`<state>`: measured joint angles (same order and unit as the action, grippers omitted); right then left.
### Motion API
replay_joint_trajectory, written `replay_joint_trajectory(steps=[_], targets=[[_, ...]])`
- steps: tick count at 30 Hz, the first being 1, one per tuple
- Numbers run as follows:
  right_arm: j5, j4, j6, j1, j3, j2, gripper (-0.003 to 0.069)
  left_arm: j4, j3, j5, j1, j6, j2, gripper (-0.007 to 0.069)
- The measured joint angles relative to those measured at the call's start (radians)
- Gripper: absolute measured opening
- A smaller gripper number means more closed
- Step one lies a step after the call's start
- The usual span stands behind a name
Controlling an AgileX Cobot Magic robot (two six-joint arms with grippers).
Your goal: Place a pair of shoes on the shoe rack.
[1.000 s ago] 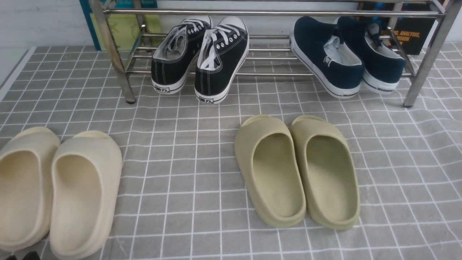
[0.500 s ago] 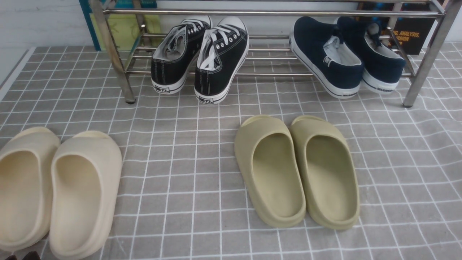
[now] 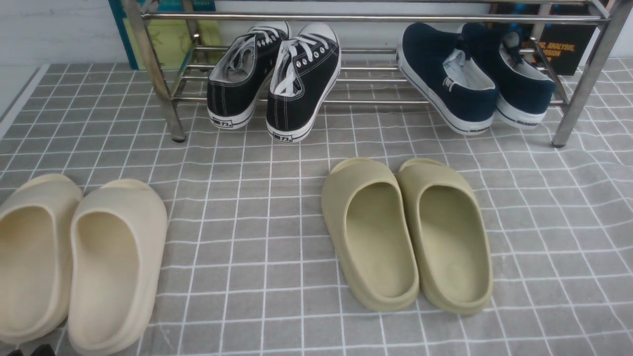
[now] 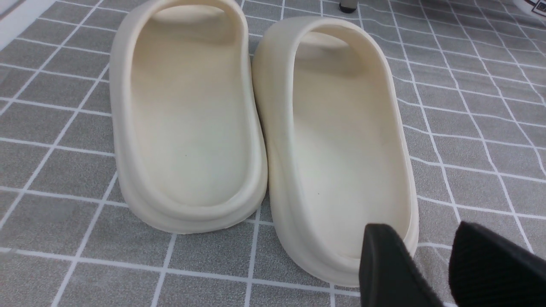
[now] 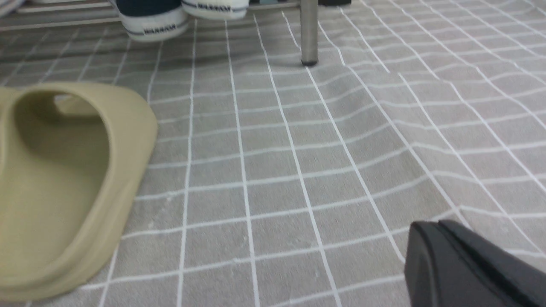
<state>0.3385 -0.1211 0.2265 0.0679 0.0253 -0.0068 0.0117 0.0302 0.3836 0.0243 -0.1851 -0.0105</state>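
The pair of shoes, two navy slip-ons with white soles (image 3: pixel 435 64) (image 3: pixel 519 81), rests side by side on the lower bars of the shoe rack (image 3: pixel 346 18) at its right end, heels toward me and hanging over the front bar. Their heels (image 5: pixel 149 15) also show in the right wrist view. My left gripper (image 4: pixel 420 232) hovers open and empty just behind the heel of a cream slipper (image 4: pixel 341 128). My right gripper (image 5: pixel 431 228) is shut on nothing, low over the grey checked cloth, well short of the rack's right front leg (image 5: pixel 309 34).
Black lace-up sneakers (image 3: pixel 277 74) sit on the rack's left half. Two cream slippers (image 3: pixel 84 257) lie at the front left and two olive slippers (image 3: pixel 405 232) in the middle. The cloth (image 3: pixel 559 222) is wrinkled at the right.
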Motion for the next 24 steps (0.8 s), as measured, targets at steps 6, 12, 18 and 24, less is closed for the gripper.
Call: replay_joint_trajectory(steps=[6, 12, 18, 24], targets=[[0.034, 0.005, -0.012, 0.0, -0.006, -0.003, -0.0003, 0.0, 0.0, 0.001, 0.0, 0.0, 0.0, 0.0239], [0.039, 0.01, -0.021, 0.0, -0.007, -0.003, -0.0003, 0.001, 0.0, 0.001, 0.0, 0.0, 0.0, 0.0239], [0.041, 0.011, -0.022, 0.0, -0.007, -0.003, -0.0001, 0.001, 0.0, 0.001, 0.0, 0.0, 0.0, 0.0239], [0.042, 0.011, -0.022, 0.0, -0.007, -0.003, 0.0001, 0.001, 0.0, 0.001, 0.0, 0.0, 0.0, 0.0239]])
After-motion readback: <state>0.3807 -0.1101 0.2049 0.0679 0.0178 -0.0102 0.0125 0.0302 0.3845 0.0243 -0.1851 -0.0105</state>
